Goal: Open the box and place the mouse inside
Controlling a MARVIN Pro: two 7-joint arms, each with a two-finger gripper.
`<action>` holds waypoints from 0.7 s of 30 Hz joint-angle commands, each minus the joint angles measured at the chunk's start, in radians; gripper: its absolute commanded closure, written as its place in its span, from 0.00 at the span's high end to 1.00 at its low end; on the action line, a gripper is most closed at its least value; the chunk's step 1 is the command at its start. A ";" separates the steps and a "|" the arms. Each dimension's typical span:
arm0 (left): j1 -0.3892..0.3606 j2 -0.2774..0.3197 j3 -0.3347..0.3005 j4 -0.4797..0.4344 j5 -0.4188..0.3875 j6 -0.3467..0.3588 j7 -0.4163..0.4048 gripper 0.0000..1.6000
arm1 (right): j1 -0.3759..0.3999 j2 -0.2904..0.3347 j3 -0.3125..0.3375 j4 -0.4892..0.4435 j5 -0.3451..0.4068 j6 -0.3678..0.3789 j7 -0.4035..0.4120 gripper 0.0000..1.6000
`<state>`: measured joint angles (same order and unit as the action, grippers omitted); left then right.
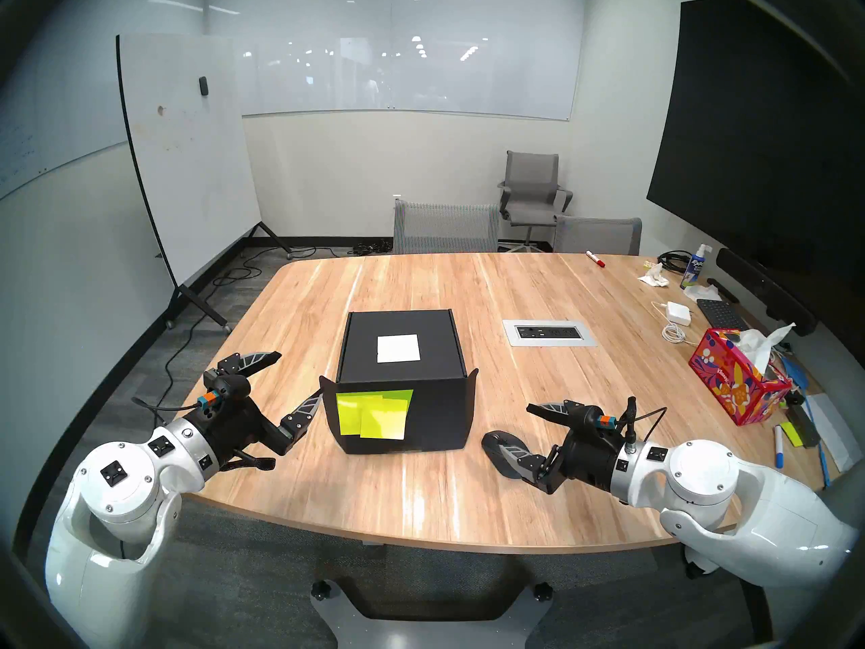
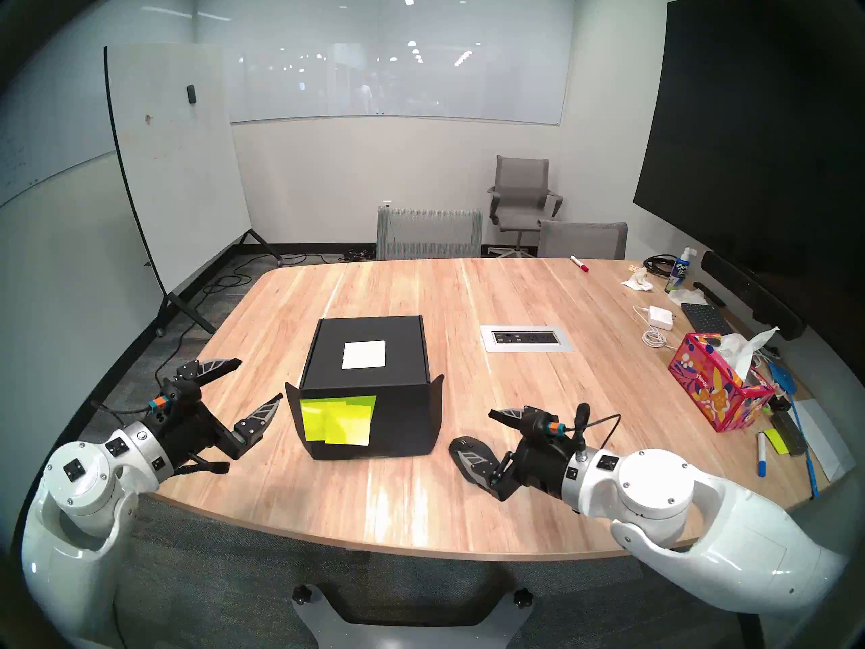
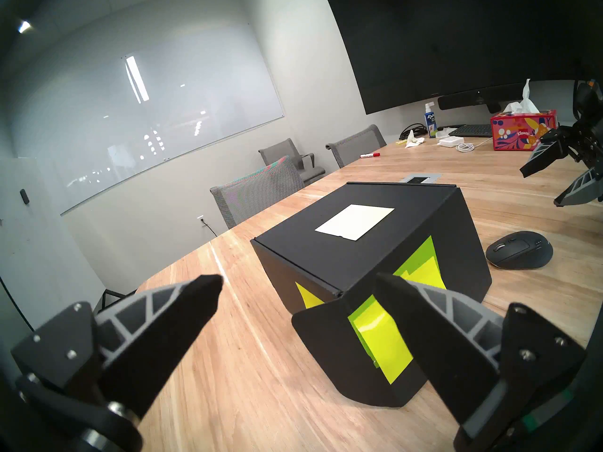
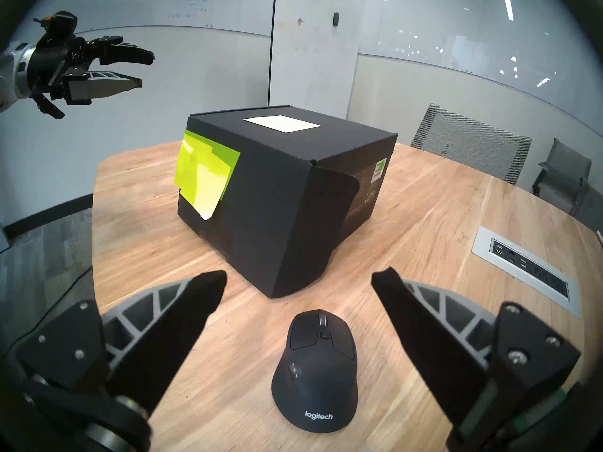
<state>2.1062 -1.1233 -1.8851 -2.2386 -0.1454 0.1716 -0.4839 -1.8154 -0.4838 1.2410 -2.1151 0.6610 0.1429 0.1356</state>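
My left pincer (image 1: 288, 376) hangs spread wide and empty, its nearer fingertip just beside the left ear of the box's front flap. My right pincer (image 4: 298, 280) is spread as well, holding nothing, tips apart above the counter (image 1: 468, 484) with the mouse (image 4: 315, 369) lying between and under them, untouched, its wheel end toward the box.

The box (image 1: 402, 348) sits closed in the middle of the counter, lid down, a white label (image 1: 398, 348) on top and yellow-green sticky notes (image 1: 372, 414) on the front flap. The side ears of that flap stand out loose rather than tucked.

My worry is the lid. If I hook the flap with one tip and lift, the light cardboard may slide or tip before the hinge gives, and it could shove into the mouse just to its right. Catching only a sticky note would peel paper, not open anything. Grabbing the mouse first would leave me needing to set it down again.
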 commanded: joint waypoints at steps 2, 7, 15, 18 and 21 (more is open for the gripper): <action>0.000 0.000 -0.002 -0.020 0.000 -0.006 0.000 1.00 | 0.008 -0.001 0.010 -0.018 0.002 -0.013 0.002 1.00; 0.000 0.000 -0.002 -0.020 0.000 -0.006 0.000 1.00 | 0.009 0.001 0.009 -0.018 0.004 -0.013 0.001 1.00; 0.000 0.000 -0.002 -0.020 0.000 -0.006 0.000 1.00 | 0.009 0.002 0.008 -0.018 0.005 -0.014 0.000 1.00; 0.000 0.000 -0.002 -0.020 0.000 -0.006 0.000 1.00 | 0.010 0.003 0.007 -0.018 0.005 -0.015 -0.001 1.00; 0.000 0.000 -0.002 -0.020 0.000 -0.006 0.000 1.00 | 0.010 0.003 0.007 -0.018 0.005 -0.015 -0.001 1.00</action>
<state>2.1062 -1.1233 -1.8851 -2.2386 -0.1454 0.1716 -0.4838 -1.8134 -0.4790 1.2415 -2.1168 0.6674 0.1388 0.1310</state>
